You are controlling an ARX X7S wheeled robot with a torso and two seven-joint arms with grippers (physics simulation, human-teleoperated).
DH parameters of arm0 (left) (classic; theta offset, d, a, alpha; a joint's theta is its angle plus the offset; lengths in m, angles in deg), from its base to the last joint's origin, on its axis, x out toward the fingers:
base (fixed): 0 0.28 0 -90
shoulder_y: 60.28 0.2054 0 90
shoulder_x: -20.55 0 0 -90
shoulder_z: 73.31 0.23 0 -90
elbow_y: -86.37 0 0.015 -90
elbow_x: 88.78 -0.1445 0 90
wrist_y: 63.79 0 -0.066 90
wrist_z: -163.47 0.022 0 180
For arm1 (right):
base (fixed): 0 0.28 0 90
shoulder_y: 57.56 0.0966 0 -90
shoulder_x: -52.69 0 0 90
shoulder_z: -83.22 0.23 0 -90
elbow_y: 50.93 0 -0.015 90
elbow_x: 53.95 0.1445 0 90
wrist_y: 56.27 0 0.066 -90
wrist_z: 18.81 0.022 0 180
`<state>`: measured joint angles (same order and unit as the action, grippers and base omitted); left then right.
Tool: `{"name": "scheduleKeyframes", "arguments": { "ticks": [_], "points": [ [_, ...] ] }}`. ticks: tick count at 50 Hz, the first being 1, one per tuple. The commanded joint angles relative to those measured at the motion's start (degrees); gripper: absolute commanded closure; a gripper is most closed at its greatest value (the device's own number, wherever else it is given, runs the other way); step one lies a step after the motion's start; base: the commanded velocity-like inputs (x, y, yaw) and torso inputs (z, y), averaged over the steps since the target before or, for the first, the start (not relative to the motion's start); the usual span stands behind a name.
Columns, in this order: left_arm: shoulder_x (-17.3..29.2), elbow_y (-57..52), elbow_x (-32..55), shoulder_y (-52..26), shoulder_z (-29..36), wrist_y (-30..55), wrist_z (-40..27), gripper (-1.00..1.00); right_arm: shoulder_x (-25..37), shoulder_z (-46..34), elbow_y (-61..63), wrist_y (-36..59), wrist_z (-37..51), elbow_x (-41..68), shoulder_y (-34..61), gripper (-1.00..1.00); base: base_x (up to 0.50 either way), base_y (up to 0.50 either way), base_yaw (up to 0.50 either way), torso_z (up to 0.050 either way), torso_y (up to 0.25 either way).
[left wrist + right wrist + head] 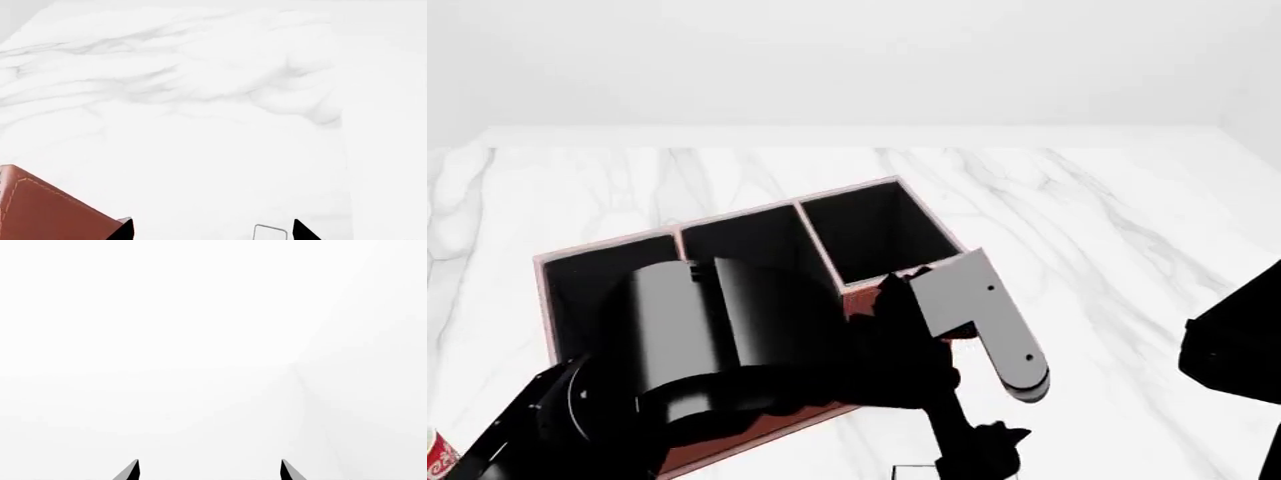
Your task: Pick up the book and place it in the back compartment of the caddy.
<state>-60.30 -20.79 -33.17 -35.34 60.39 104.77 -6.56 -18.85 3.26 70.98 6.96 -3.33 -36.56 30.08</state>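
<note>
The white marble table (1094, 220) fills most of the head view. On it sits the caddy (874, 232), reddish-brown outside and black inside, set at a slant to the table edge. The three cells along its far side show only their black lining. The near part of the caddy is hidden under the left arm (727, 335), whose thick black barrel and grey link lie across it. A corner of the caddy's leather-look wall also shows in the left wrist view, just beside one fingertip. A dark piece of the right arm (1234, 350) shows at the right edge of the head view, well apart from the caddy.

The left gripper (213, 231) hangs over bare marble just past the caddy's near corner. Its jaws are spread wide and grip nothing. The right gripper (210, 470) is likewise spread wide with nothing between its tips, facing only plain white.

A red patterned mug (438, 455) peeks in at the lower left corner of the head view.

A small pale rectangle (270, 234) with a thin dark outline lies on the table between the left fingertips, nearer one of them and touching neither. Whether it is the book cannot be told.
</note>
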Motion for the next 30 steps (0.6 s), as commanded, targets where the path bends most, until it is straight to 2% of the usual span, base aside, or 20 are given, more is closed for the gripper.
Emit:
{"name": "scheduleKeyframes", "arguments": {
  "ticks": [1, 14, 30],
  "points": [
    [-4.19, 4.63, 2.01, -0.53, -1.03, 4.32, -1.99, -1.0, -0.96, 0.75, -0.42, -0.01, -1.05, -0.85, -0.06, -1.0, 0.0, 0.0, 0.0, 0.0, 0.0],
    [-7.77, 4.12, 7.25, 0.26, -1.19, 6.79, -5.68, -1.0, -0.75, 0.69, -0.6, -0.2, -0.88, -0.39, -0.18, -1.0, 0.0, 0.0, 0.0, 0.0, 0.0],
    [-8.14, 7.41, 13.5, -0.28, 2.94, 6.21, -9.8, -1.0, -0.77, 0.04, -1.26, -0.78, -0.97, -0.21, -0.32, -1.0, 0.0, 0.0, 0.0, 0.0, 0.0]
  ]
}}
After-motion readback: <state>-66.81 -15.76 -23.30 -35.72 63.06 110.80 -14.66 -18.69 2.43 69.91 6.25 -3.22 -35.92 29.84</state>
